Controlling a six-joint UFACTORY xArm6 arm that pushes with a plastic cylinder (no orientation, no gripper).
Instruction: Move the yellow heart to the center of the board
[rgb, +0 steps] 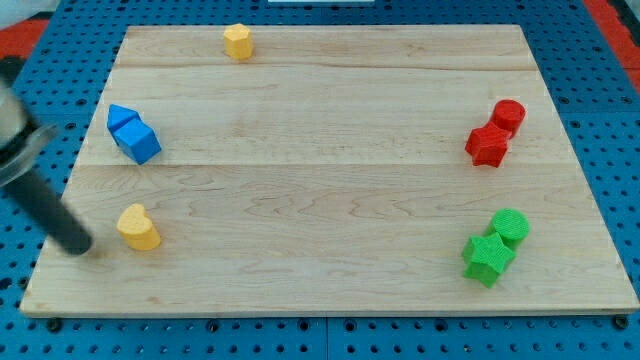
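Note:
The yellow heart (138, 227) lies near the board's lower left. My tip (78, 246) is moving low over the board just to the view's left of the heart, a small gap apart, with the dark rod slanting up to the view's left edge. A second yellow block, a hexagon (238, 41), sits at the view's top, left of the middle.
Two blue blocks (132, 133) touch each other at the left, above the heart. A red cylinder (509, 115) and a red star (488, 145) sit at the right. A green cylinder (511, 226) and a green star (488, 258) sit at the lower right. The wooden board (330, 190) lies on a blue pegboard.

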